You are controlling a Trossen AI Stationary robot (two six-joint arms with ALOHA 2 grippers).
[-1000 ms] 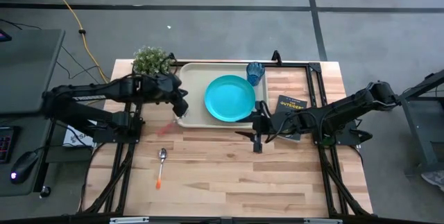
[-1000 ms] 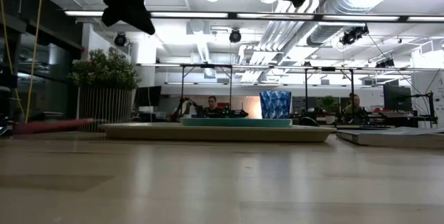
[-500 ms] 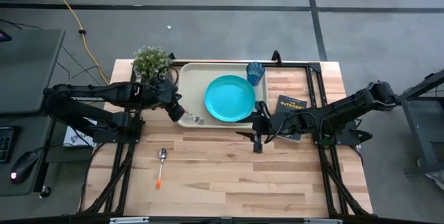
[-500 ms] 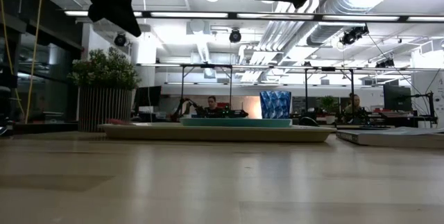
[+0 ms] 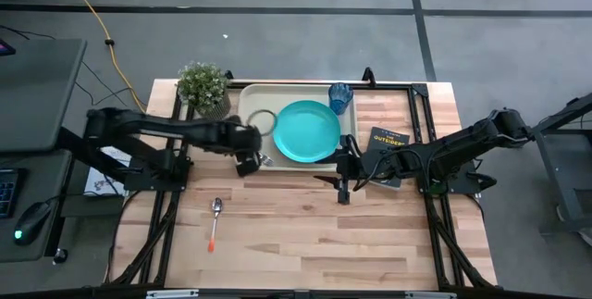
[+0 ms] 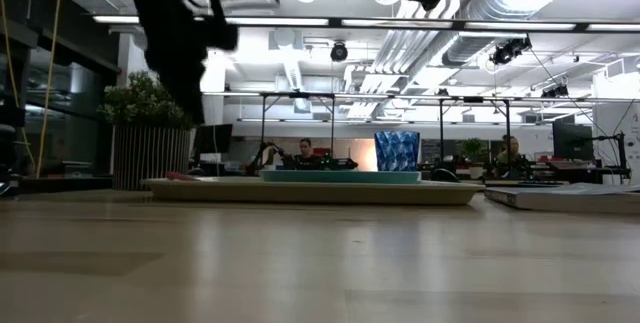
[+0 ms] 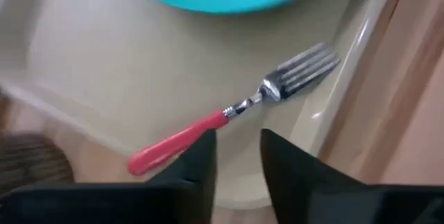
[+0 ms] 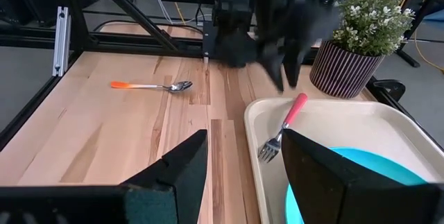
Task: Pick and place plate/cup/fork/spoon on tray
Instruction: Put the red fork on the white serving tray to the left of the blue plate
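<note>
The red-pink-handled fork [image 7: 229, 109] lies flat on the beige tray [image 5: 277, 88], in its near left corner [image 5: 263, 159]. The teal plate [image 5: 306, 130] lies on the tray, and the blue cup [image 5: 339, 96] stands at its far right corner. The orange-handled spoon [image 5: 215, 219] lies on the table, nearer than the tray. My left gripper [image 5: 245, 161] is open just above the fork's handle [image 7: 237, 156]. My right gripper [image 5: 344, 186] is open and empty at the tray's near right corner [image 8: 243, 161].
A potted plant [image 5: 205, 84] stands at the tray's far left corner. A dark book [image 5: 388, 140] lies right of the tray. Black frame rails run along both sides of the table. Bare wood lies nearer than the tray, around the spoon.
The fork has gone from beside the tray's near left corner onto the tray, where it now lies still. My left gripper has come down over the fork.
</note>
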